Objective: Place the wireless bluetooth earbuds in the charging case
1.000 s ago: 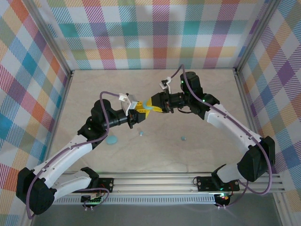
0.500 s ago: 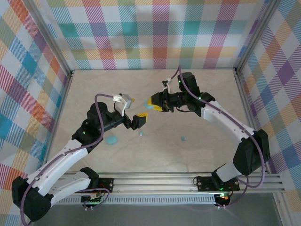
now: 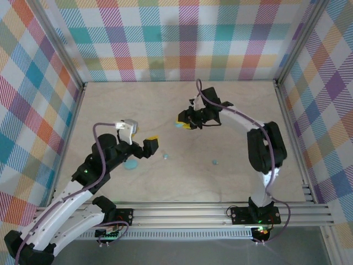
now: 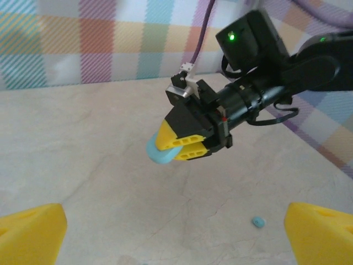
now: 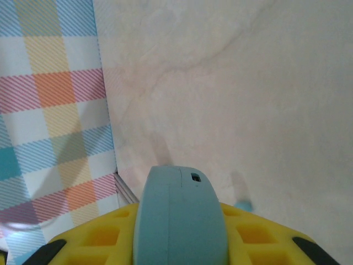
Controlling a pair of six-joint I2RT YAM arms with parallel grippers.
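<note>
Pale marbled tabletop [image 3: 248, 110], plaid walls around.
- Right gripper [image 3: 182, 122], far of centre: yellow fingers clenched on a light-blue rounded plastic charging case [image 4: 155, 158], held off the surface. Cannot tell whether its lid is up.
- Left gripper [image 3: 150, 144], left of centre: jaws spread wide, nothing between them.
- Two tiny pale blue earbuds loose on the table: one [image 3: 165, 157] just near-right of the left gripper, another [image 3: 215, 162] further right, well apart.
- Light-blue round disc [image 3: 131, 164] lying near the left arm.
</note>
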